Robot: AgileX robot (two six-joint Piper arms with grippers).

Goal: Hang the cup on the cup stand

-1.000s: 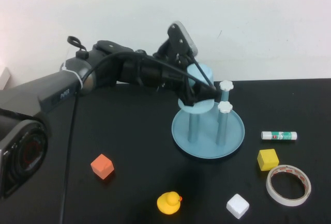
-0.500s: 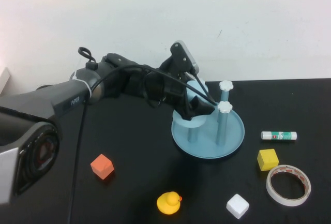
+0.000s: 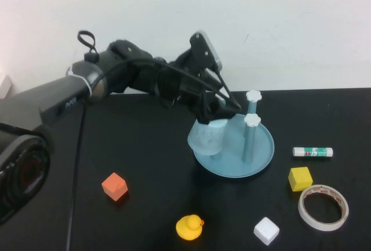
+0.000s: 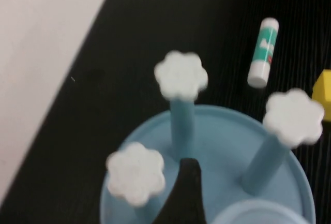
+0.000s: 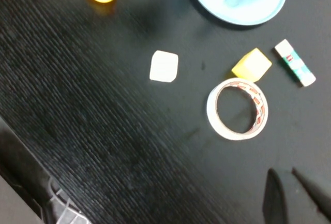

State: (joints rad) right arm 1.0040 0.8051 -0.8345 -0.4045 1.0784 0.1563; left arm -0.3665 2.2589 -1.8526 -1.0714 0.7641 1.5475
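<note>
Left end effector (image 3: pixel 223 107) sits above the near-left side of the cup stand (image 3: pixel 264 146), reached in from the robot's left. The cup (image 3: pixel 207 137) hangs inverted over the stand's front-left post, mouth down toward the dish, tilted slightly outward; its upper end is right at the fingertips. The fingers are open and parted from the cup.

Left wrist view: three white flower caps visible on the posts; one dark finger (image 4: pixel 183 195) shows between them, and a pale blue curved rim, probably the cup, at the frame edge.

Right end effector (image 5: pixel 292 195) appears only in its own wrist view, over bare table (image 5: pixel 77 105) well away from the stand. Its two dark fingertips lie close together with only a narrow gap, nothing between them.

Other items on the table:
- orange cube (image 3: pixel 115 186)
- yellow duck (image 3: pixel 189 227)
- white cube (image 3: pixel 266 231)
- yellow cube (image 3: pixel 300 178)
- tape roll (image 3: pixel 323 207)
- glue stick (image 3: pixel 313 152)

All lie apart from the stand.
</note>
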